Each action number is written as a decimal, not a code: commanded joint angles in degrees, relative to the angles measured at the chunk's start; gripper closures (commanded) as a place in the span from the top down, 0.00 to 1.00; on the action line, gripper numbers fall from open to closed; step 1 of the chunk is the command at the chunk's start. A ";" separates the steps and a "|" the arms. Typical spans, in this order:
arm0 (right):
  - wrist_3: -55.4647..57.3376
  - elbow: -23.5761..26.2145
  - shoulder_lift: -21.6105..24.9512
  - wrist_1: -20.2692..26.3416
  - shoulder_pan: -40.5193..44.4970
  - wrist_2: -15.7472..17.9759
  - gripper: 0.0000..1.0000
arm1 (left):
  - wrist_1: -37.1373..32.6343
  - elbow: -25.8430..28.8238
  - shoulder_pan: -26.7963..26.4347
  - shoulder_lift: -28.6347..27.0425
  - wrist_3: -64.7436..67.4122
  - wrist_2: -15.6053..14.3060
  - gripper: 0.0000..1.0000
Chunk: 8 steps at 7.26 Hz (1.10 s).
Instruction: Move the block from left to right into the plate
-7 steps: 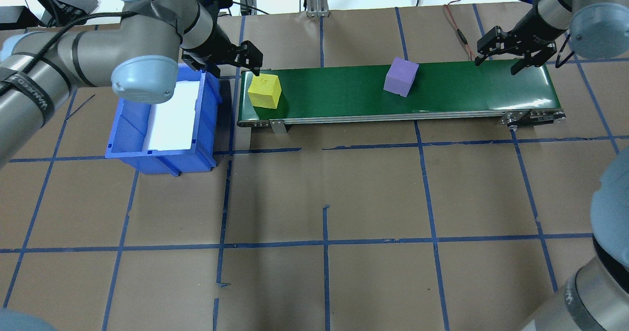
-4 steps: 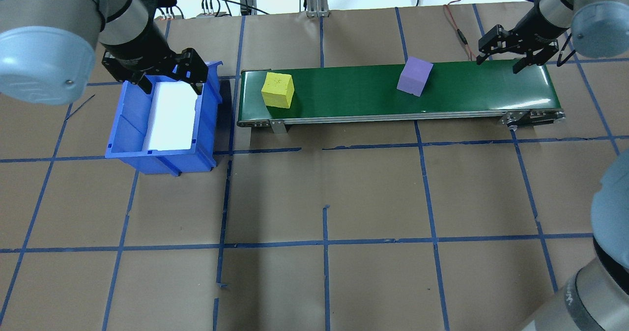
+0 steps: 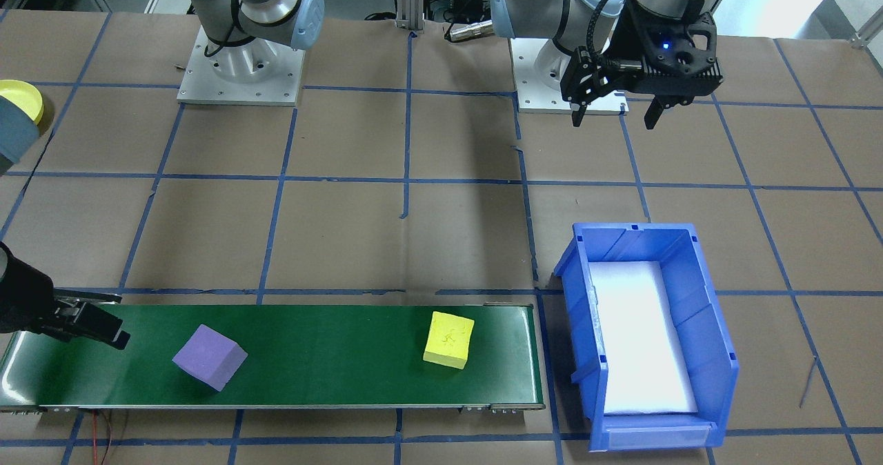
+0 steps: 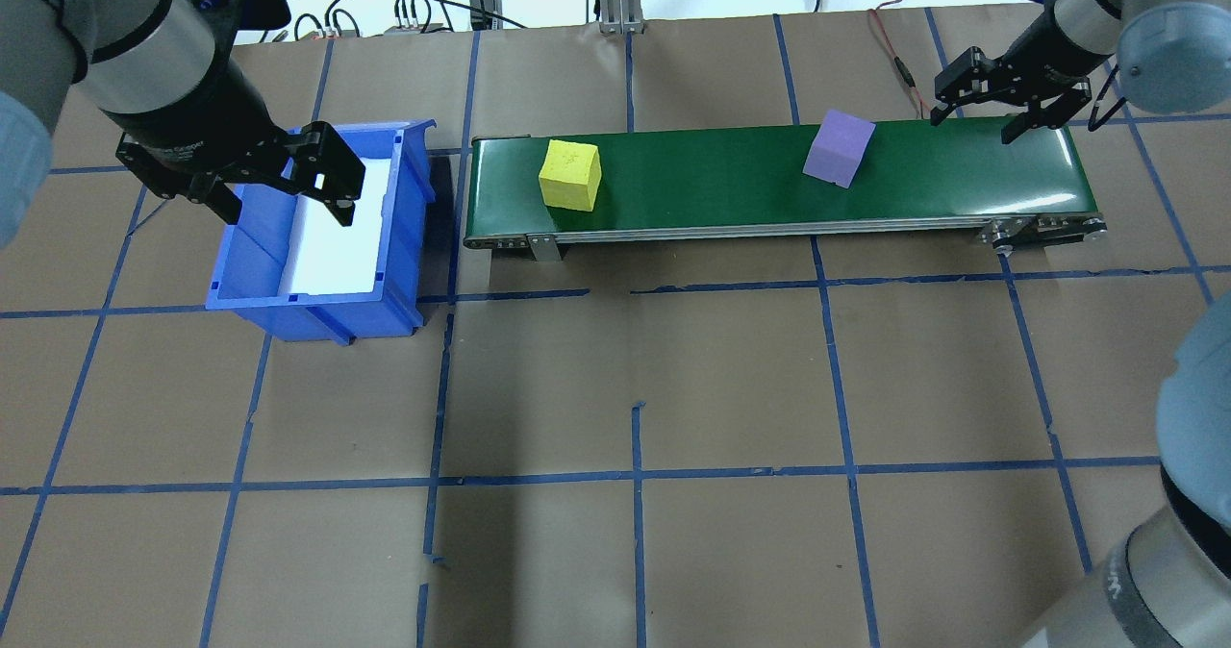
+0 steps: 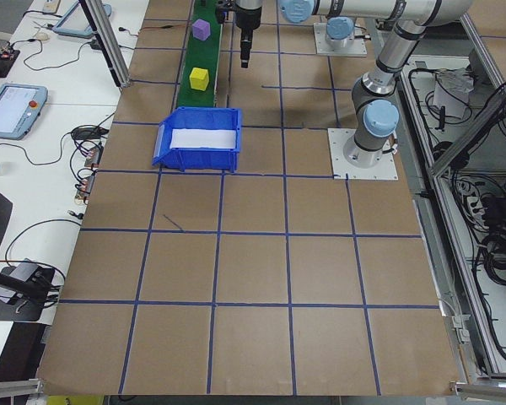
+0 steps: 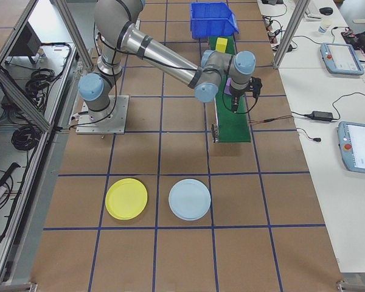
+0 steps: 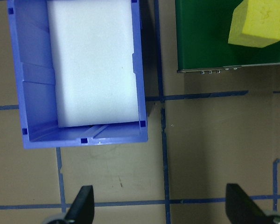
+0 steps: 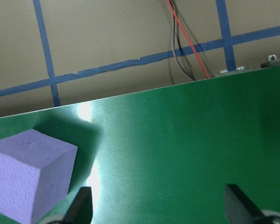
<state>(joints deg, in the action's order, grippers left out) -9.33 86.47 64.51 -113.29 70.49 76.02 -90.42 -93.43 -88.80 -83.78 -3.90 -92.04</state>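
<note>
A yellow block (image 4: 570,175) and a purple block (image 4: 840,149) lie on the green conveyor belt (image 4: 712,182). The purple one is tilted and sits nearer the belt's right end. My right gripper (image 4: 973,129) hangs open over that end, just right of the purple block (image 8: 28,177), with nothing between its fingers. Above the blue bin (image 4: 317,316), my left gripper (image 4: 287,208) is open and empty, and the yellow block (image 7: 256,23) lies off to its right. The yellow plate (image 6: 126,199) rests on the table well beyond the belt's right end.
A pale blue plate (image 6: 190,199) lies beside the yellow one. The blue bin (image 3: 717,354) holds a white foam liner. Red and black cables (image 8: 186,51) run behind the belt. Brown paper with blue tape lines covers the table.
My left gripper has drawn back from the belt's left end to above the bin. Both blocks have travelled rightward along the belt. The right gripper has barely moved.
</note>
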 commanded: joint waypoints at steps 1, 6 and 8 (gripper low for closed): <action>0.01 0.10 0.00 0.00 0.00 -0.09 1.00 | -0.63 0.52 -0.06 0.55 0.12 -0.07 1.00; 0.01 0.11 -0.17 0.00 0.00 -0.09 1.00 | 0.07 1.76 -0.49 1.16 -0.23 0.10 1.00; 0.10 0.02 -0.70 -0.43 0.00 -0.17 1.00 | 0.07 1.76 -0.58 1.25 -0.05 0.10 1.00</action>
<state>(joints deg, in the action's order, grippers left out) -9.29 86.52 64.12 -113.39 70.49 75.92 -90.36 -91.72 -89.28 -82.63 -4.08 -91.85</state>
